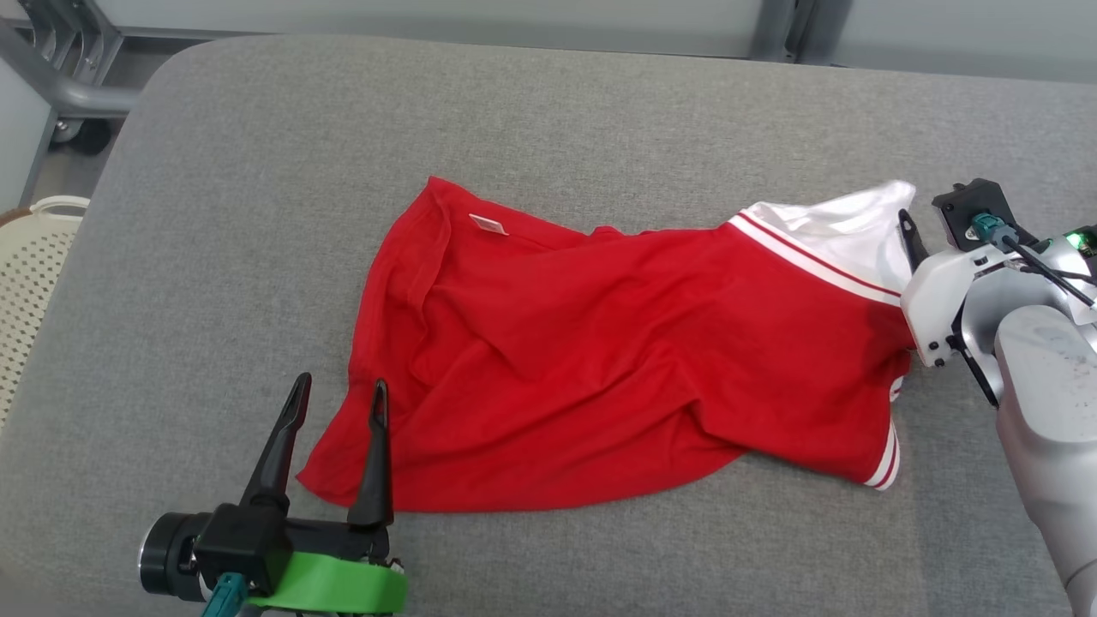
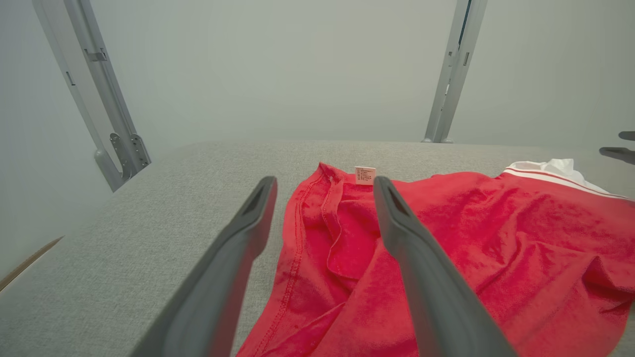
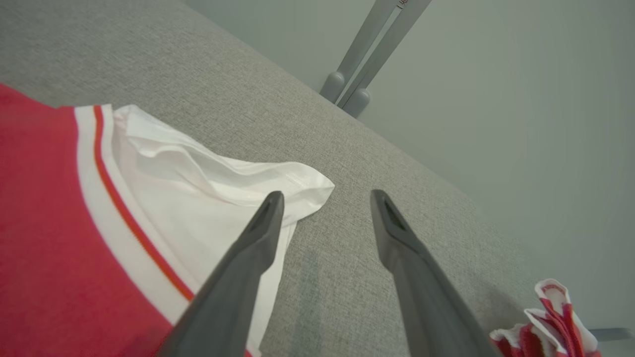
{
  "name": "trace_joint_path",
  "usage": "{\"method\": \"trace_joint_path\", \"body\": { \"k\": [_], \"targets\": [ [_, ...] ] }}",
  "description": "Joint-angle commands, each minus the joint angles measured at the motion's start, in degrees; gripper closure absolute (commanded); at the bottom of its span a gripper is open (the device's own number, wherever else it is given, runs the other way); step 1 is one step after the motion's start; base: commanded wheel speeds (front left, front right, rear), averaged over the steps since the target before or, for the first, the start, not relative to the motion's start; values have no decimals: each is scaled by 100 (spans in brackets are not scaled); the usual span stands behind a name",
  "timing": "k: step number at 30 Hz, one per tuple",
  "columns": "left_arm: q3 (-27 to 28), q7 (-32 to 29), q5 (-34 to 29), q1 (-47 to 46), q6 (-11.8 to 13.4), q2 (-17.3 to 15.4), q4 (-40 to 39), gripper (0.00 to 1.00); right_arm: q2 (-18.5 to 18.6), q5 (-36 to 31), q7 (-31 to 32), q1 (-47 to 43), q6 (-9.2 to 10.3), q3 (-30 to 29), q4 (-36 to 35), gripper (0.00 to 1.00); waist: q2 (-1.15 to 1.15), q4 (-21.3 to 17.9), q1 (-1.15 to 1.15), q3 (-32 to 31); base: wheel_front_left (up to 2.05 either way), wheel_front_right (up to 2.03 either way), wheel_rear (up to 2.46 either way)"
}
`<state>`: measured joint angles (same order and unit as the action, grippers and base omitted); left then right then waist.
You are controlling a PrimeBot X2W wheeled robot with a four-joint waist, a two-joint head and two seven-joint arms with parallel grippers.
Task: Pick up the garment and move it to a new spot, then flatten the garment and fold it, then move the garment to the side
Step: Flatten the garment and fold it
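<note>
The red shirt [image 1: 600,360] with a white end lies crumpled on a soft grey table [image 1: 257,154]. The left gripper [image 1: 340,383] is at the shirt's near left corner, fingers wide, holding nothing. The right gripper [image 3: 327,198] is by the shirt's white end, fingers apart, empty too. Behind the shirt are grey metal bars [image 1: 81,96] and a pale wall [image 2: 278,74]. A cream basket [image 1: 34,266] sits far left of it.

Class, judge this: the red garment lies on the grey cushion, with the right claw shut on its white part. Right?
Not shut: the right wrist view shows the right claw open by the white part, gripping nothing. The garment lies on the grey cushion.
</note>
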<state>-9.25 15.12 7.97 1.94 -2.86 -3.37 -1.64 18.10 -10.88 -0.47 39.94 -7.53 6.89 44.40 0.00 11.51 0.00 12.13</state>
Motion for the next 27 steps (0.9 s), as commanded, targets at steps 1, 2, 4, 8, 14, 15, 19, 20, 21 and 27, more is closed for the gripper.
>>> {"method": "trace_joint_path", "body": {
  "k": [1,2,4,8,14,15,19,20,21,27],
  "targets": [
    [14,7,5,-104,7,9,24,0,-18,17,-79,50,9,-48,96,0,0,137,0,122,0,0,0],
    [20,7,10,-112,19,11,55,0,-31,42,-122,15,9,-86,187,0,0,134,0,103,0,0,0],
    [45,7,11,-104,42,15,101,0,-34,76,-238,-63,10,-200,290,0,0,108,0,33,0,0,0],
    [129,7,-5,5,97,23,168,0,-142,180,-508,-335,9,-584,314,0,0,-3,0,-188,0,0,0],
    [309,7,-24,236,149,12,336,0,-573,601,-927,-1003,9,-1316,-60,0,0,-258,0,-609,0,0,0],
    [358,7,17,281,149,0,379,0,-675,675,-991,-1143,9,-1411,-162,0,0,-310,0,-692,0,0,0],
    [549,7,168,421,148,-40,564,0,-1048,1007,-1148,-1703,9,-1686,-716,0,0,-496,0,-949,0,0,0],
    [586,7,228,459,147,-45,626,0,-1121,1060,-1178,-1845,9,-1743,-882,0,0,-540,0,-1001,0,0,0],
    [617,6,254,476,144,-55,673,0,-1173,1063,-1190,-1986,9,-1743,-1035,0,0,-579,0,-1053,0,0,0],
    [683,-61,343,620,105,-188,823,0,-1443,1259,-1196,-2862,9,-1659,-1985,0,0,-736,0,-1366,0,0,0]
  ]
}}
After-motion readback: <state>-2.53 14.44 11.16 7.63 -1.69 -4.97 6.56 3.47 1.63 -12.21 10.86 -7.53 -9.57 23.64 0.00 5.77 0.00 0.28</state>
